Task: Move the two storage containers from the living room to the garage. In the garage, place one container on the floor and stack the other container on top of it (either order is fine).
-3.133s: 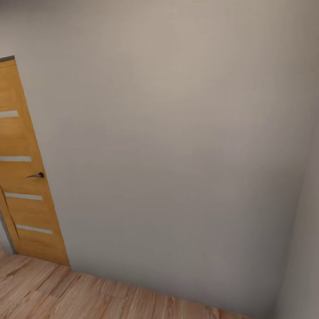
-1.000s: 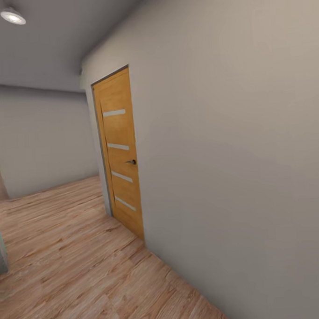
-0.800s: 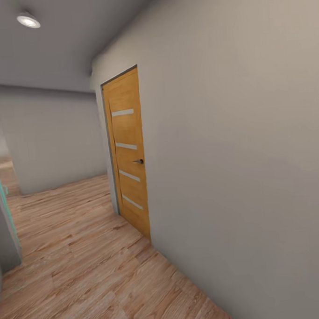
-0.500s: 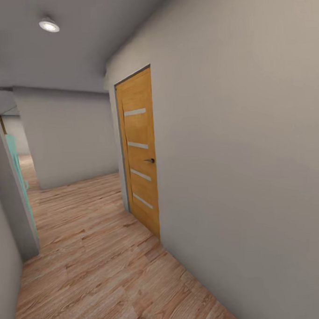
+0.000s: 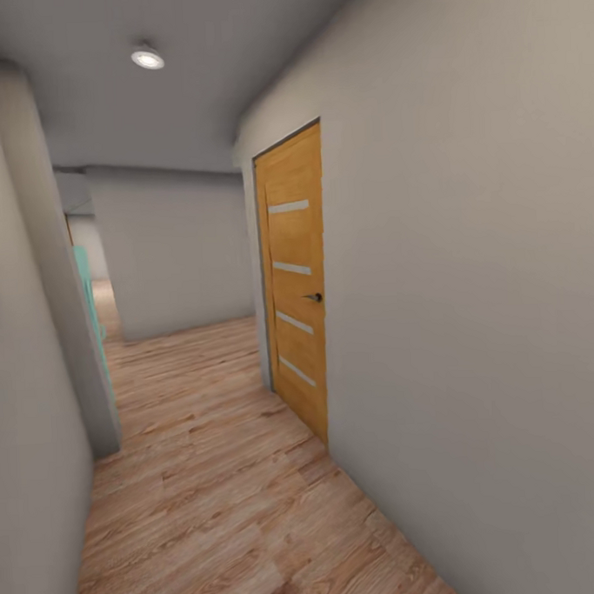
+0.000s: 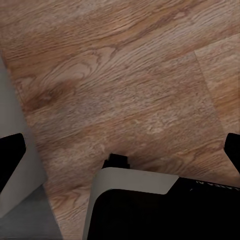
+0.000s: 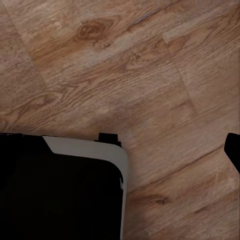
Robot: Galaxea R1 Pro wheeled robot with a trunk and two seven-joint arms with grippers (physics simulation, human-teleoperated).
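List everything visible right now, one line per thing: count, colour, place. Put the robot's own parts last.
door: one, orange wood with four pale strips, shut, in the wall at the head view's right.
door handle: one, dark, on the door's right side.
ceiling light: one, round, white, lit, at the top of the head view.
walls: pale grey, along both sides of the corridor and across its far end.
turquoise panel: one, behind the left wall's edge; what it is cannot be told.
floor: light wood planks, running down the corridor.
robot base: black with a grey rim, low in both wrist views.
left fingers: two, black, at the left wrist view's edges, wide apart, holding nothing.
right fingers: one black tip showing.
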